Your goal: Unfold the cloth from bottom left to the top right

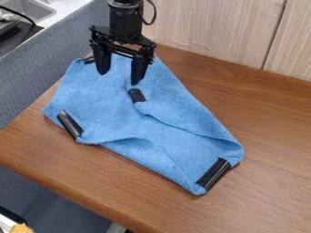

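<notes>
At about eleven o'clock on the table, taking twelve as the top of my camera view, the gripper hung over the blue cloth, its two fingers spread apart along a ten-to-four line with nothing gripped between them. What mattered for my next move was the black tab at the tip of the folded corner: it lay between four and five o'clock from the midpoint of the fingertips, near them and just past the finger on the three o'clock side. How much height separated fingers and tab, I could not tell from that angle. The tab's long axis ran from eleven to five, so I judged that a small shift toward five, a slight turn and a drop would be needed to straddle it. The cloth as a whole stretched between ten and eleven at one end and between four and five at the other. Its turned-over flap pointed toward nine or ten o'clock, hinged on a fold running eleven to five, and to me that called for lifting the corner and carrying it across toward two.
</notes>
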Available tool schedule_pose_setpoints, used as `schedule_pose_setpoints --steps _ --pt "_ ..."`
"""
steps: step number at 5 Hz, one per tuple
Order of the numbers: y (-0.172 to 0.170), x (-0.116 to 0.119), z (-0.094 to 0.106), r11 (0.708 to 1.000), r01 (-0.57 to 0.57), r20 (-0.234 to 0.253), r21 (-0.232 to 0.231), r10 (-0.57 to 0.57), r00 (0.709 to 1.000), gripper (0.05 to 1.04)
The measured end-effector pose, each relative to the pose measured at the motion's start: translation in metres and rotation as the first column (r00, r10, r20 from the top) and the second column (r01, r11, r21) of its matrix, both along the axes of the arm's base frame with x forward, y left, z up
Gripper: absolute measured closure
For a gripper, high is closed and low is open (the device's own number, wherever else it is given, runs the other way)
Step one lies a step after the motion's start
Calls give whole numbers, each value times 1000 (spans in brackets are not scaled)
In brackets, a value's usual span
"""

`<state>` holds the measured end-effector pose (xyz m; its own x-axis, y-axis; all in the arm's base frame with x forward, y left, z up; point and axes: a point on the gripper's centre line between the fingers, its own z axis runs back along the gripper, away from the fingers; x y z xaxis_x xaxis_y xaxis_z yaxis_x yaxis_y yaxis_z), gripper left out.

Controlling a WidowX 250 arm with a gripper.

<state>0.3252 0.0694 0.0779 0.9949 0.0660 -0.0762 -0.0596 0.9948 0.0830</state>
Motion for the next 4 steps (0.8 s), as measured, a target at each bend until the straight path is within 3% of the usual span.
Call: schedule_pose_setpoints --steps 1,3,4 --pt "-1 -1 -12 1000 -1 -34 -10 0 999 83" --pt "-10 20 -38 997 28 -101 -66 -35 994 83" --pt "-12 26 -43 997 43 -119 -63 -50 992 85"
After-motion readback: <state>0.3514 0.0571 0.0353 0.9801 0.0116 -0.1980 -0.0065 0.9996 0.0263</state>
